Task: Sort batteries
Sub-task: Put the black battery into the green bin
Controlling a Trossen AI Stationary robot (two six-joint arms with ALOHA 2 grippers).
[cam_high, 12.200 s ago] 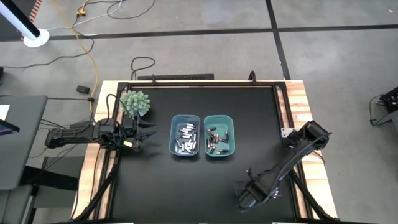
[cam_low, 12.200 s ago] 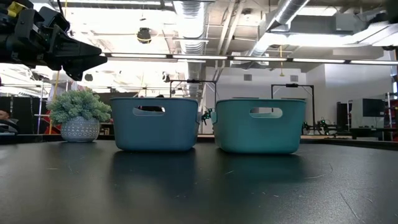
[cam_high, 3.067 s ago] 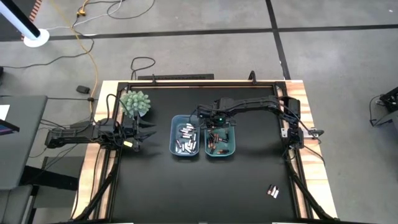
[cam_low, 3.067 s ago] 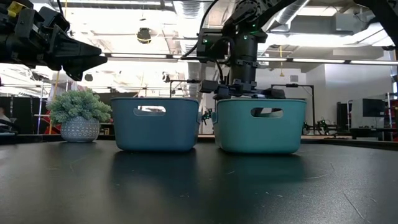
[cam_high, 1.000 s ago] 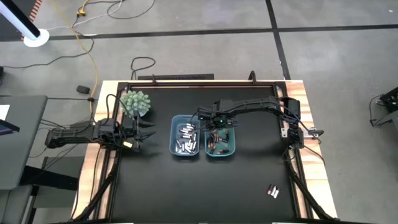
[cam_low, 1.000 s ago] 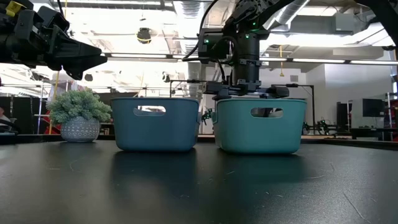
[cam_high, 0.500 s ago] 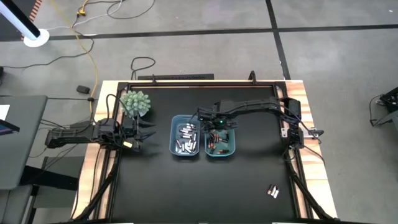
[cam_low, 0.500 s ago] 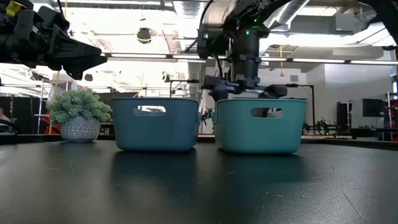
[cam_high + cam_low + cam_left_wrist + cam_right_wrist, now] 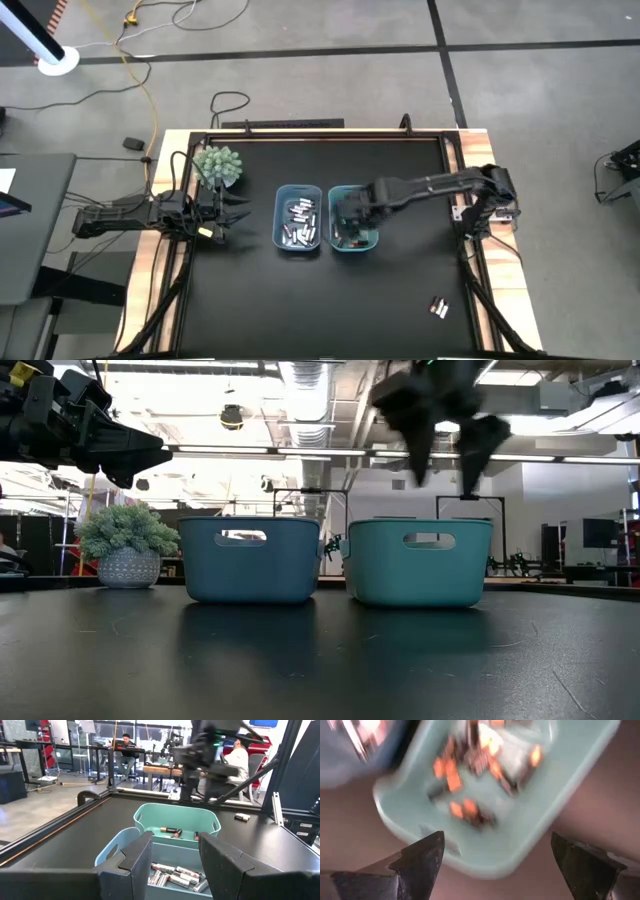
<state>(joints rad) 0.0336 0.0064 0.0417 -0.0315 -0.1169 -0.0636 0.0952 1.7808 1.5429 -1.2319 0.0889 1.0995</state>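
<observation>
The right gripper [image 9: 445, 455] hangs above the teal bin [image 9: 353, 218], its jaws spread wide with nothing between them; that bin holds the dark batteries with copper ends [image 9: 345, 231], though the right wrist view is blurred and shows them only as orange-tipped shapes. Just beside it sits the blue bin [image 9: 298, 217] with the silvery batteries [image 9: 299, 222] lying in a loose heap. Two more dark batteries [image 9: 438, 307] lie close together on the black desk [image 9: 250, 300], near its front right corner. The left gripper [image 9: 232, 212] waits at the desk's left edge beside a small potted plant [image 9: 218, 165], its jaws parted and empty.
</observation>
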